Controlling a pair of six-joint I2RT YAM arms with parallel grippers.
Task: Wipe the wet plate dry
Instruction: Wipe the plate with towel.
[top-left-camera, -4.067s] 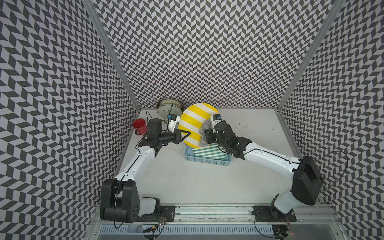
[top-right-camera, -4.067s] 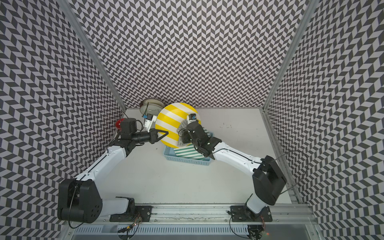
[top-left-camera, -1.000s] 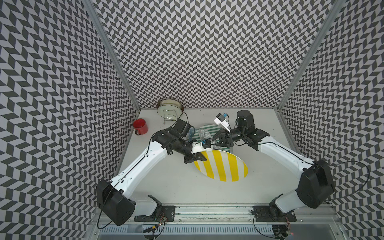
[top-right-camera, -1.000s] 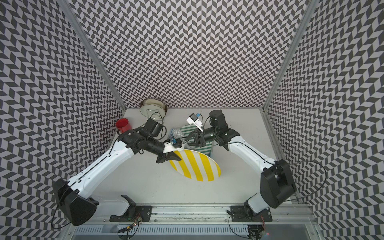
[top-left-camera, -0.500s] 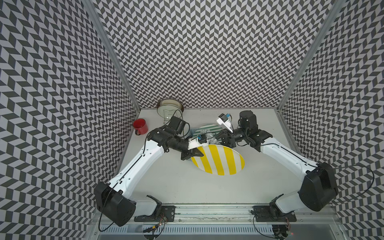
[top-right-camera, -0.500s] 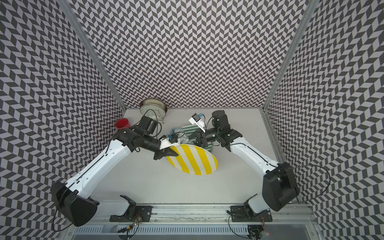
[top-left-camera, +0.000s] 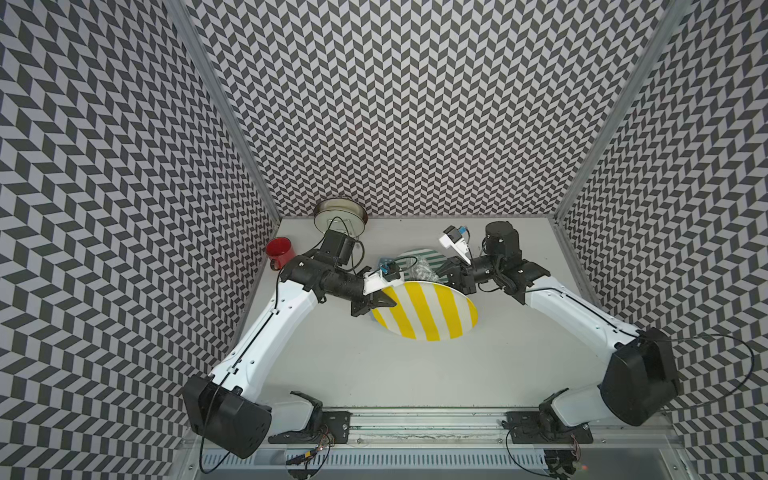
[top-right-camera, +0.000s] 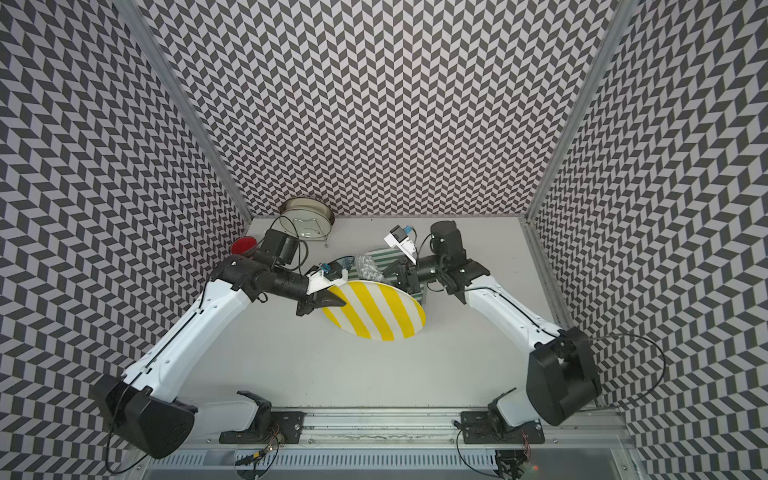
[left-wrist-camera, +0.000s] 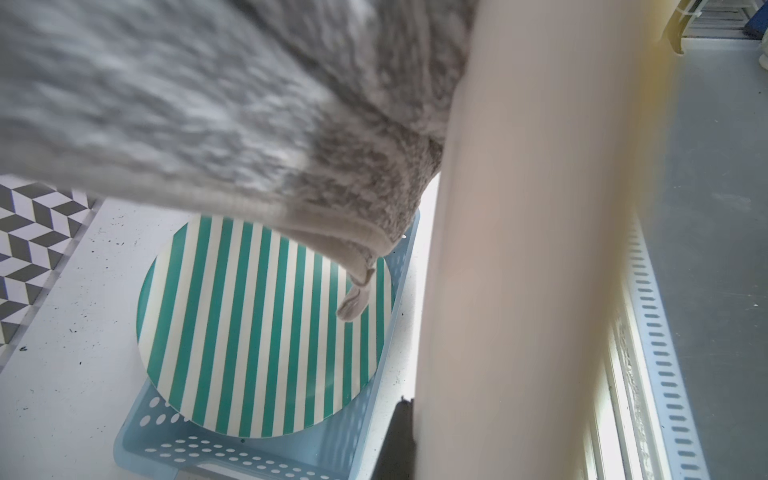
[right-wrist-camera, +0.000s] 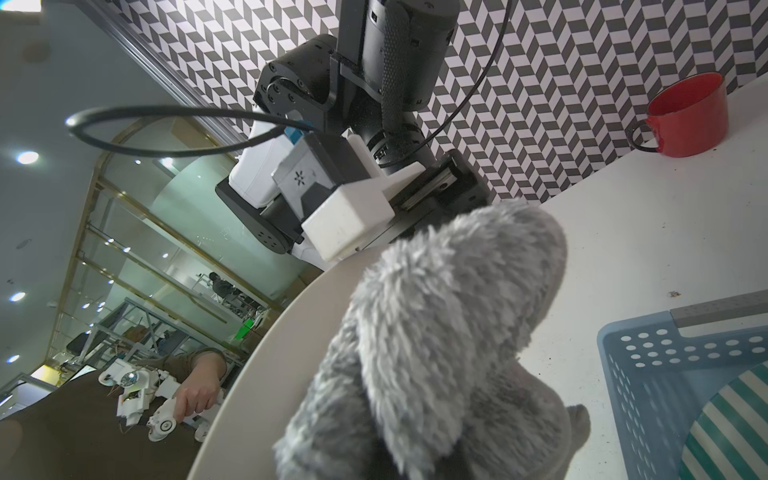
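While the yellow-striped plate (top-left-camera: 428, 311) hangs tilted over the tabletop (top-left-camera: 374, 374), the left pincer (top-left-camera: 380, 303) is clamped on its left rim. At its far edge the right pincer (top-left-camera: 442, 272) grips a grey cloth (top-left-camera: 420, 272) against it. Beyond it, a green-striped plate (left-wrist-camera: 257, 332) lies in a blue basket (left-wrist-camera: 166, 449); farther, a red mug (top-left-camera: 280, 251).

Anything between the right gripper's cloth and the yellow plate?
Nothing visible. The grey cloth in the right gripper sits against the yellow plate at its far rim. The left gripper clamps the opposite rim, clear of it. The green plate in the basket lies beyond, not between.
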